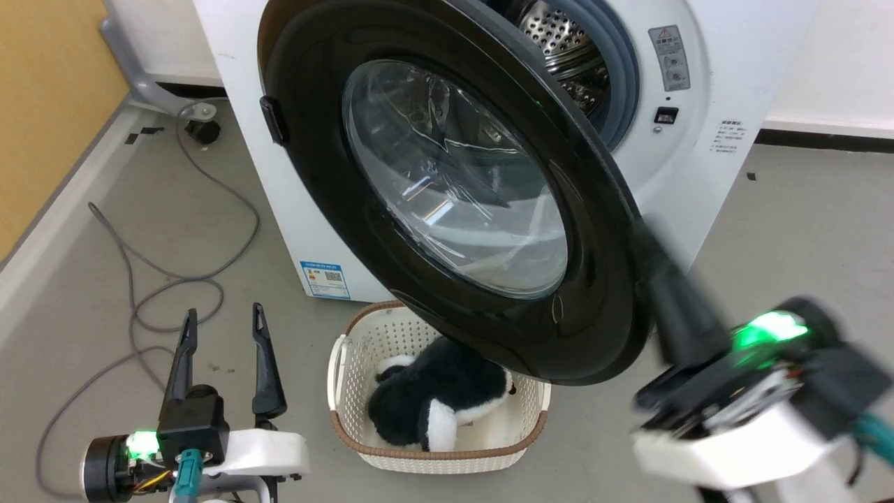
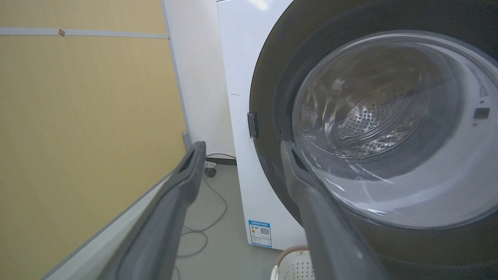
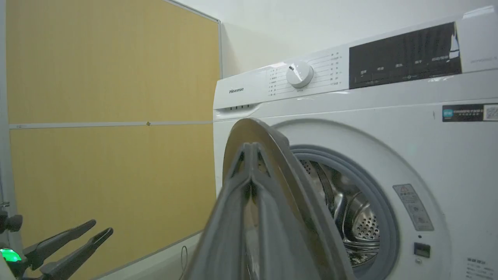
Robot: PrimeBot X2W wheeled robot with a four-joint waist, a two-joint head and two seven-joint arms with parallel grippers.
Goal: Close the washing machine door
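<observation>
Near the rim of the round black-ringed glass door (image 1: 454, 188), the right gripper (image 1: 646, 244), jaws together, should push steadily inward; left gripper (image 1: 223, 312), jaws apart.

Left hand (image 1: 223, 330): near left, low, two fingers spread wide apart, pointing away, gripping nothing.
Right hand (image 1: 642, 234): near right, held higher, fingers pressed together, slanting up and leftward, blurred.
Right forearm (image 1: 733, 450): pale, near right corner.
</observation>
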